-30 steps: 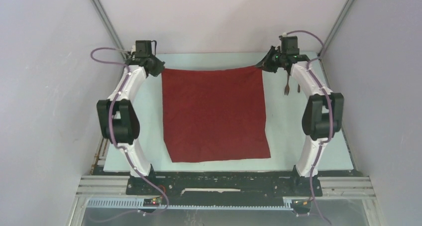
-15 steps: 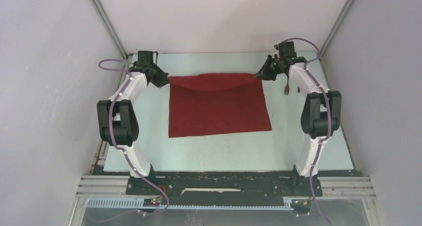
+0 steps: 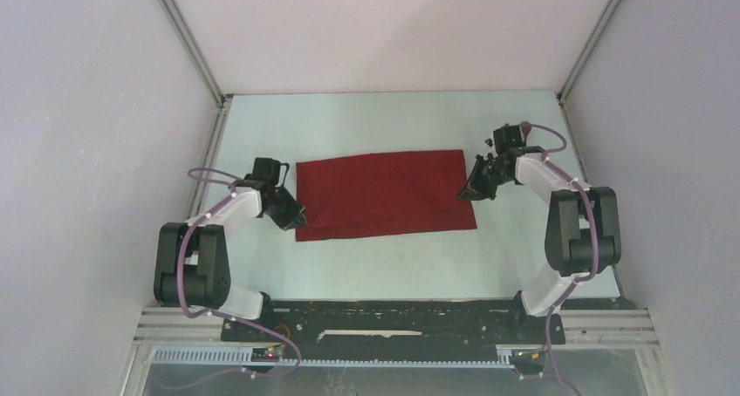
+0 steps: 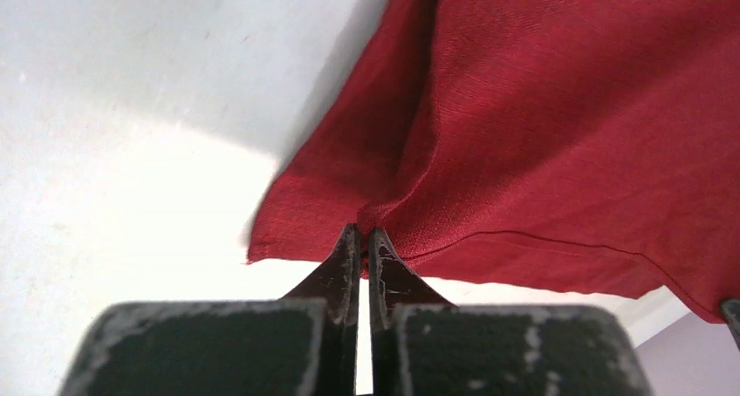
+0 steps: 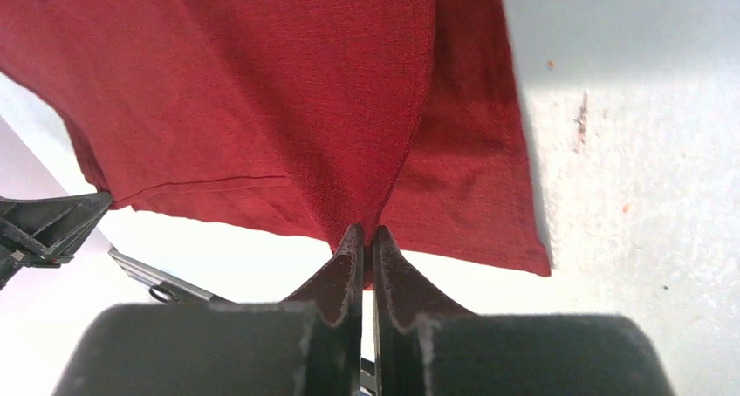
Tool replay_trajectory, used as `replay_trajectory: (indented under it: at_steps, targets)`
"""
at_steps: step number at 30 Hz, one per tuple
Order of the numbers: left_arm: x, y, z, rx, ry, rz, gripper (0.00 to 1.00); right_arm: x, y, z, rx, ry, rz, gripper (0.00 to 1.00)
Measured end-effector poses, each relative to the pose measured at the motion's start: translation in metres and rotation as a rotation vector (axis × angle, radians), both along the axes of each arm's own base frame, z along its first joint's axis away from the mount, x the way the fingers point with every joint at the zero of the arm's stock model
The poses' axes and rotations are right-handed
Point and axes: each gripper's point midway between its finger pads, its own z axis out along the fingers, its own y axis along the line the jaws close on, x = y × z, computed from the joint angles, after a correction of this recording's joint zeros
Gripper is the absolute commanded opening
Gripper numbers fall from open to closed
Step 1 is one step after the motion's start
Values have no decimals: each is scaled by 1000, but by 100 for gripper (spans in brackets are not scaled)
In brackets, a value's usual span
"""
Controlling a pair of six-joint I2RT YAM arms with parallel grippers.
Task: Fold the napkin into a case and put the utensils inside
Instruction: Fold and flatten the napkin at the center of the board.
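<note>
Dark red cloth lies in the middle of the pale table [image 3: 393, 121]. It is the napkin [image 3: 384, 191], spread as a wide oblong whose long sides run from 9 o'clock to 3 o'clock in the overhead view, with a few shallow creases across it. The left gripper [image 3: 292, 217] sits at the oblong's 8 o'clock corner. Its wrist view shows the two dark fingers [image 4: 345, 256] pressed together on a pinch of the fabric, which puckers into a ridge rising away from the tips. A second layer's hemmed edge shows under the gathered one, and a shadow falls on the table beside it.

The right gripper [image 3: 469, 191] is at the short edge at 3 o'clock. Its jaws are likewise closed on a fold of the cloth, with the lower layer's corner spread flat on the table towards 4 o'clock of the tips. Both arms reach in from the table's sides, elbows bent outward. The fork cannot be made out in any view, but the spoon's bowl shows just behind the right gripper in the overhead view.
</note>
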Motion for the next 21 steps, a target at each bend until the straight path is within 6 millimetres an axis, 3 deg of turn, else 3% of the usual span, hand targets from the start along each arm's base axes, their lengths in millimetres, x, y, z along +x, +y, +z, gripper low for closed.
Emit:
replay_trajectory:
  at_steps: [5,12,21]
  targets:
    - [-22,1,-15,9,48,-11,0,-16,-10,-13,-11,33,-13,0]
    - [-23,5,-11,39,19,-17,0,-21,-20,-17,-32,15,-29,0]
    - [-34,5,-25,46,49,-32,0,-27,-22,-28,-39,25,-31,0]
